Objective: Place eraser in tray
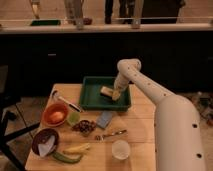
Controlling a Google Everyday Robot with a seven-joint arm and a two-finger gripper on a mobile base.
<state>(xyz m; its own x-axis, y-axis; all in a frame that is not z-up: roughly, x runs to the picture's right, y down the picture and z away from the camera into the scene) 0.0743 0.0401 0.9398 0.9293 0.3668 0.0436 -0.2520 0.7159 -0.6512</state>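
The one camera view looks down on a wooden table (141,144) in the lower half of the frame. The dark green tray (91,94) stands at the table's far edge, just below the middle of the picture. The eraser (106,91), a pale tan block, is right of the tray's centre, inside the raised rim, and looks to be low over the floor or resting on it; which of the two cannot be told. The white arm (150,95) rises from the lower right and bends down into the tray. Its gripper (116,95) is at the eraser's right end, touching it or just beside it. Whether the gripper is grasping the block or has released it cannot be told. The rest of the objects sit apart from the tray, toward the lower left. They are an orange bowl (55,114), a flat grey-blue pad (105,119) just below the tray's near rim, a dark bowl (45,142), a banana (77,148), a metal utensil (112,134) and a white cup (121,149). By my reading the carrying is done, since the eraser is within the tray's bounds. What is left is to make sure the block is let go and lying flat, then to lift the gripper clear of the rim without dragging the eraser along.
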